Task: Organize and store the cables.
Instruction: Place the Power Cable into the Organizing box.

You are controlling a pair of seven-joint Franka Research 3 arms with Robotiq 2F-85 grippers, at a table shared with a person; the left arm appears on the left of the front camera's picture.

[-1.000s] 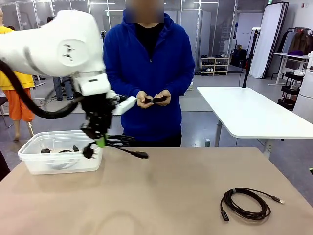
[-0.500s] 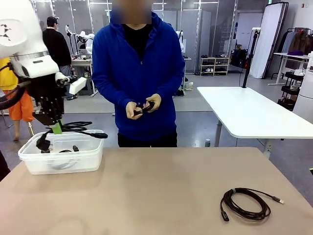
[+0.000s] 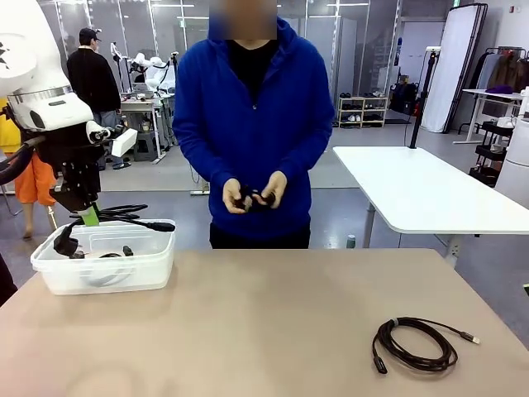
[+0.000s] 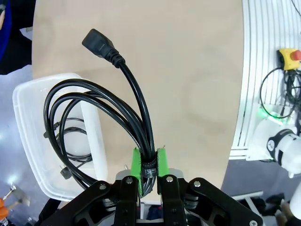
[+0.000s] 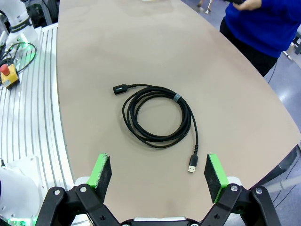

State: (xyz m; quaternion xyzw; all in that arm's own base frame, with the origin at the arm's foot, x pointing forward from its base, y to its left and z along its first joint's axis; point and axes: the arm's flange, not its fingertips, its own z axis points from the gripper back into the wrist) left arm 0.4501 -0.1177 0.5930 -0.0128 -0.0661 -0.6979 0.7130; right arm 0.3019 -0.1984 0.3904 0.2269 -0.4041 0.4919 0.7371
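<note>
A: Tan table [image 3: 273,331] across the front, with a clear bin [image 3: 150,269] on its far left. Grey floor beyond, a person in a blue hoodie [image 3: 248,124] at the far edge, and a white table [image 3: 430,190] off to the right.

B: The left gripper [image 3: 86,218] hangs over that bin, green pads clamped tight on a black cable bundle [image 4: 146,136].

A: Its loops stretch sideways toward the table's middle, long axis roughly level. One plug points right, past the bin's rim. Another dangles at the bin's left end.

B: In the centre, the person's hands [image 3: 254,194] hold something small and dark at waist height. It is too small to say what.

A: Over on the right, a coiled cable [image 3: 397,322] lies flat on the table. Its silver tip points right and its black end points toward the near edge.

B: The right gripper [image 5: 157,165] hovers off to the side of that coil, jaws spread wide, gripping nothing.

A: Some spots are hard to read. Dark cords [image 3: 103,254] lie inside the bin, but its cloudy wall blurs them, so I can't count them. The left arm runs off the frame's left edge.
</note>
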